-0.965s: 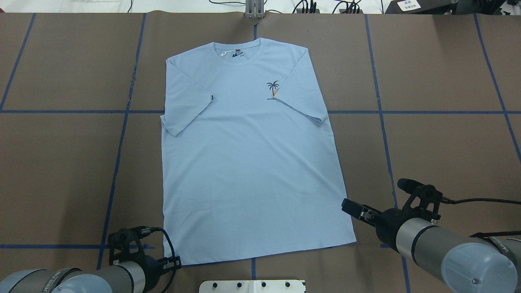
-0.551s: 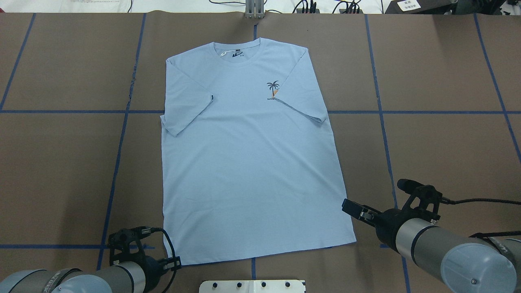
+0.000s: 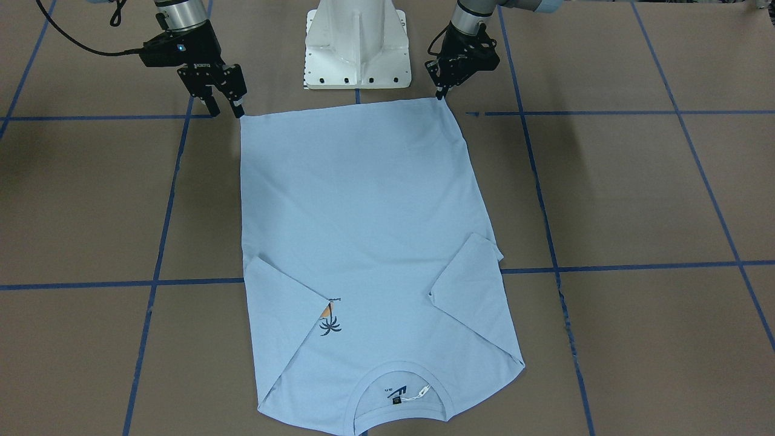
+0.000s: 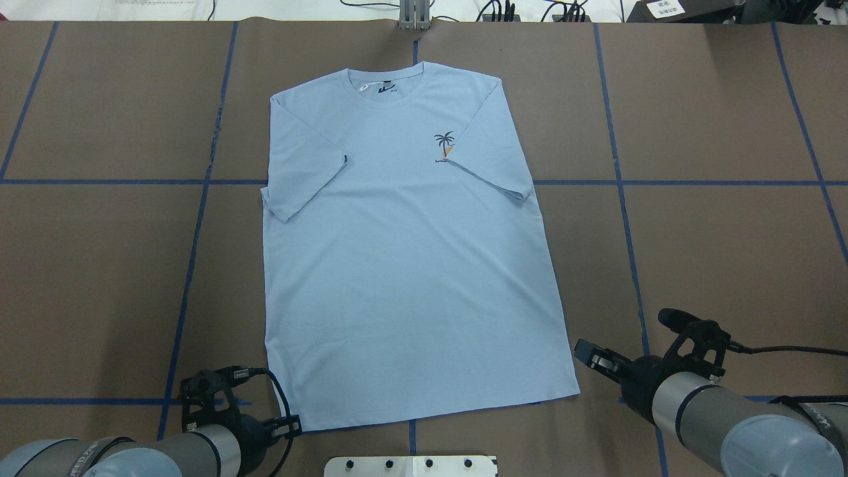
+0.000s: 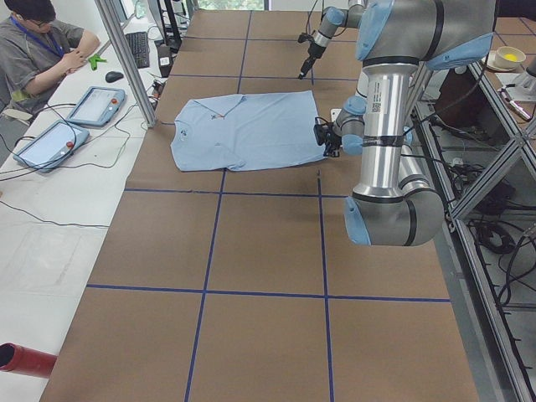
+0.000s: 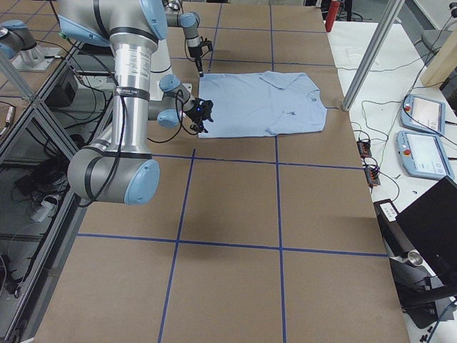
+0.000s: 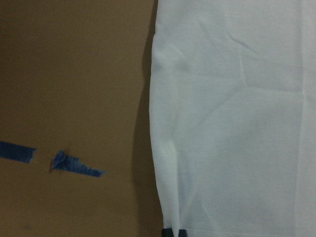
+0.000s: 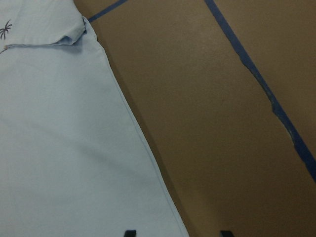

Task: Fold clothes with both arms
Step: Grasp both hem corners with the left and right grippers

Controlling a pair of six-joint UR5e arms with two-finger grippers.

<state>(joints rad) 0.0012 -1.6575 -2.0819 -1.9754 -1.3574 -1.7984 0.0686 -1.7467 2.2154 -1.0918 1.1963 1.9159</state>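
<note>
The light blue T-shirt [image 4: 411, 278] lay flat and face up on the brown table [image 4: 715, 132] as I watched from my station. Its collar pointed away from the robot and its hem sat just in front of the white pedestal base [image 3: 357, 42]. Both short sleeves were turned in over the chest, one of them touching the edge of the small palm print [image 4: 445, 144], and the dark neck label [image 3: 396, 399] showed inside the collar. The left gripper [image 3: 438, 94] was down at the hem corner on its own side. In my left wrist view its fingertips [image 7: 169, 233] sat drawn together right on that corner of the cloth, pinching it. The right gripper [image 3: 225, 110] hung just beside the opposite hem corner with its jaws spread wide, holding nothing. In my right wrist view the shirt's side edge ran down between its two fingertips [image 8: 129, 233]. Blue tape lines [image 4: 192, 265] crossed the table on either side of the shirt.
</note>
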